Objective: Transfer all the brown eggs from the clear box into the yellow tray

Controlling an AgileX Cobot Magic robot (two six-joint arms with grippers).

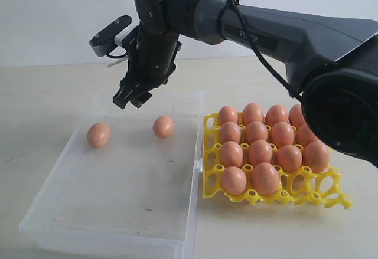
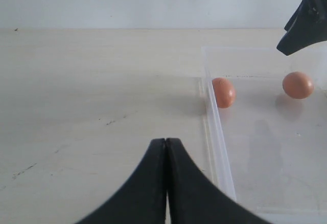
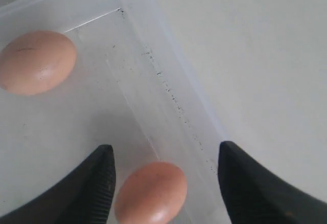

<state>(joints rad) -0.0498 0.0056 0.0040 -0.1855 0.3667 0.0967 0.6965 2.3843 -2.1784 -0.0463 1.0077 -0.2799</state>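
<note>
I noted R tool (image 1: 131,101) open, empty, above box (image 1: 124,194); one egg (image 3: 150,192) lay below betw. its jaws, beside box wall. L tool (image 2: 166,183) shut, farther off.

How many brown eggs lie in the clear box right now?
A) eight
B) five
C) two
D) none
C: the clear box holds one brown egg by its left wall and another toward the back; all the others sit in the yellow tray.
</note>
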